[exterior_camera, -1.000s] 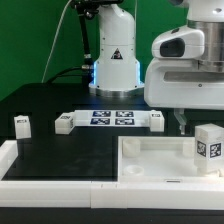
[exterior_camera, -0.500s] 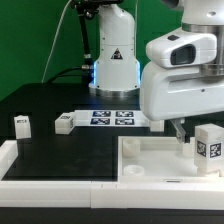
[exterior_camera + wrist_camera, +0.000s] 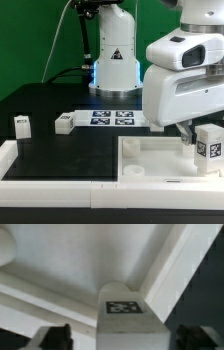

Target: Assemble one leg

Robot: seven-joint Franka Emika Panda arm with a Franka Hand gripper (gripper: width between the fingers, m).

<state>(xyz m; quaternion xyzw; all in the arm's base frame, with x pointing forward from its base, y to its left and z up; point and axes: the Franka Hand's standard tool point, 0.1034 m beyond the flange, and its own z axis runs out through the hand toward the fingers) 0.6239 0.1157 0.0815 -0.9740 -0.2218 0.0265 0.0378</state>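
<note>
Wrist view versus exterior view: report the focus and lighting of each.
Wrist view: soft overall, the leg and its tag slightly blurred, the dark fingers at the edge smeared. Exterior view: sharper, evenly lit, the black table swallowing detail, no strong glare.

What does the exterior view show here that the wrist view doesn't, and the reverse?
Only the exterior view: the marker board, two small white parts on the black table toward the exterior view's left, and the arm's body. Only the wrist view: the gripper open, both fingertips spread with the leg lined up between them. Both: the leg with its marker tag, standing at the white tray.
</note>
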